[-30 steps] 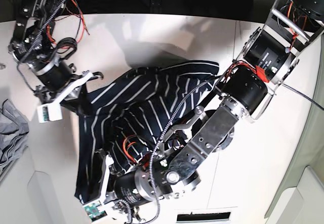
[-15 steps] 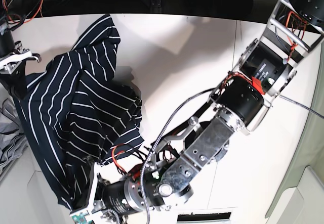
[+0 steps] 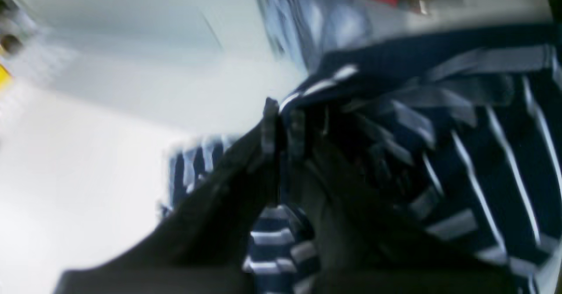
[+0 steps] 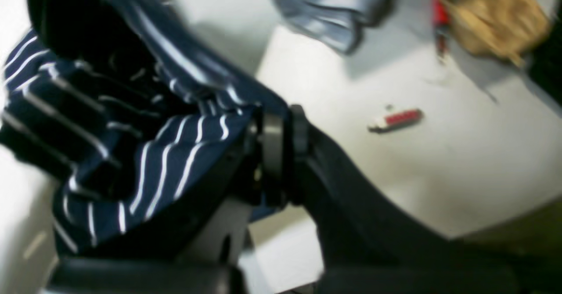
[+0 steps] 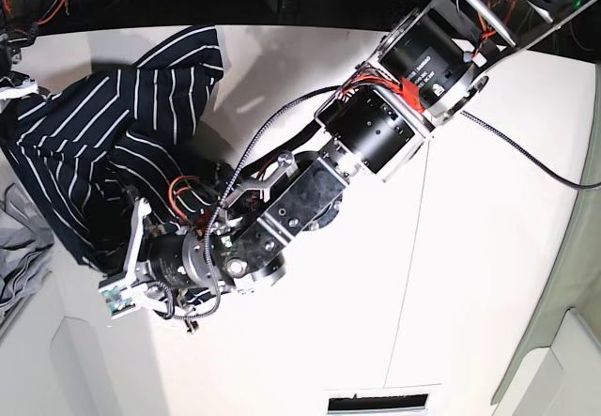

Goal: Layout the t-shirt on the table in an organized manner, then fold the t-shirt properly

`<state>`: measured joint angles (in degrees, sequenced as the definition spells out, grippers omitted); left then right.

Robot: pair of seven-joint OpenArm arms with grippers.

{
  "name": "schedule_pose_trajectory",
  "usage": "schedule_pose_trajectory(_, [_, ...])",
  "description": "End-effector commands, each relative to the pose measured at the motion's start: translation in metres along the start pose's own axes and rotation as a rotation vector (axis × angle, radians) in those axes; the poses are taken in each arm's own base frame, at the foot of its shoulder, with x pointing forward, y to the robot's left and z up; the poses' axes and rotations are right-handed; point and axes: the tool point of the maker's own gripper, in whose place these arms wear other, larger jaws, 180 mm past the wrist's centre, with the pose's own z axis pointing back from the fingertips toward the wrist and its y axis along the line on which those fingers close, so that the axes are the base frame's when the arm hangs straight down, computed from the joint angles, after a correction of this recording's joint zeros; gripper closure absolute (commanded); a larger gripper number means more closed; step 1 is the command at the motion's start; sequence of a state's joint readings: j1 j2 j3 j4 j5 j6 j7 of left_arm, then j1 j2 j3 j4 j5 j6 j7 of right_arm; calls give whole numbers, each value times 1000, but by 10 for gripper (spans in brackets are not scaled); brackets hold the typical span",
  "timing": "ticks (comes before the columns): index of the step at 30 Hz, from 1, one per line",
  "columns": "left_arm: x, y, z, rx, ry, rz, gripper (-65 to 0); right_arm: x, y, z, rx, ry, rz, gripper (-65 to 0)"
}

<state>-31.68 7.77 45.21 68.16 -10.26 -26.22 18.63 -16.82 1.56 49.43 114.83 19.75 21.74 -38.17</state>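
The dark navy t-shirt [image 5: 113, 144] with thin white stripes hangs bunched over the far left of the white table [image 5: 488, 247], stretched between my two grippers. My left gripper [image 5: 120, 285], on the arm reaching across from the right, is shut on the shirt's lower edge [image 3: 307, 96]; in the left wrist view its fingers [image 3: 268, 129] pinch the fabric. My right gripper [image 5: 17, 92] at the left edge is shut on the shirt's upper part [image 4: 184, 149], with the fingertips [image 4: 273, 145] closed on the cloth. Both wrist views are blurred.
A plain light grey garment [image 5: 21, 252] lies at the left edge, beside the shirt; it also shows in the right wrist view [image 4: 333, 8]. A small red and white item [image 4: 395, 119] and a tan object [image 4: 496, 17] lie off to the side. A thin dark seam [image 5: 413, 247] crosses the tabletop.
My left arm has swung lower and to the left, carrying the shirt's lower edge with it. The shirt has gathered more tightly at the far left. Both grippers keep their hold.
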Motion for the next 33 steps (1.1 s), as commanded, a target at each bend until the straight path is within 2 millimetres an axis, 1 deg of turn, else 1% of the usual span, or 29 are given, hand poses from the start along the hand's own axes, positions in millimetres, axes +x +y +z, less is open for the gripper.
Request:
schedule_pose_trajectory(1, [31,-10,-3,-38,-81,-23,-104,8,-8,2,-27,-32,-8,0])
schedule_pose_trajectory(3, [25,-32,-7,-100,-63,-52,-260,2,-11,0,-29,-17,-19,0])
schedule_pose_trajectory(4, [23,-41,-9,-119,-58,-58,-329,0,-10,-1,-22,-14,-30,-55])
schedule_pose_trajectory(5, [22,-48,-9,-137,-59,-58,-376,-1,-8,-1,-10,-14,-47,-150])
schedule_pose_trajectory(6, [22,-54,-10,-151,-57,-55,-391,-1,-7,-2,-1,-16,-58,-237])
schedule_pose_trajectory(7, [21,-57,-10,-161,-53,-48,-391,-1,-5,-2,10,-20,-72,-300])
schedule_pose_trajectory(8, [19,-59,-10,-168,-40,-40,-391,0,-2,-2,22,-26,-87,-332])
schedule_pose_trajectory(11, [10,-56,-9,-165,28,-29,-391,0,11,-1,74,-43,-150,-334])
schedule_pose_trajectory(13, [7,-43,-5,-127,68,-12,-391,1,28,1,148,-68,-175,-334])
schedule_pose_trajectory(14, [11,-35,-2,-108,64,0,-391,2,38,2,191,-81,-185,-334])
schedule_pose_trajectory(16, [27,-21,4,-81,17,43,-391,3,56,5,264,-100,-206,-334])
schedule_pose_trajectory(18, [31,-2,17,-47,-10,77,-391,1,72,6,315,-102,-202,-334])
schedule_pose_trajectory(20, [22,19,30,-10,-6,95,-390,-2,83,2,328,-89,-169,-334])
schedule_pose_trajectory(22, [4,36,42,21,18,120,-391,-3,92,-4,309,-90,-93,-334])
schedule_pose_trajectory(24, [-16,47,54,41,51,139,-390,-7,96,-11,273,-81,-9,-334])
schedule_pose_trajectory(26, [-34,54,64,54,85,150,-391,-13,100,-20,255,-56,64,-334])
schedule_pose_trajectory(29, [-51,62,74,71,118,154,-390,-24,99,-42,227,-1,153,-334])
schedule_pose_trajectory(31, [-58,64,79,79,134,154,-390,-28,89,-61,181,22,186,-334])
schedule_pose_trajectory(33, [-69,64,84,83,153,161,-390,-32,75,-78,136,44,180,-334])
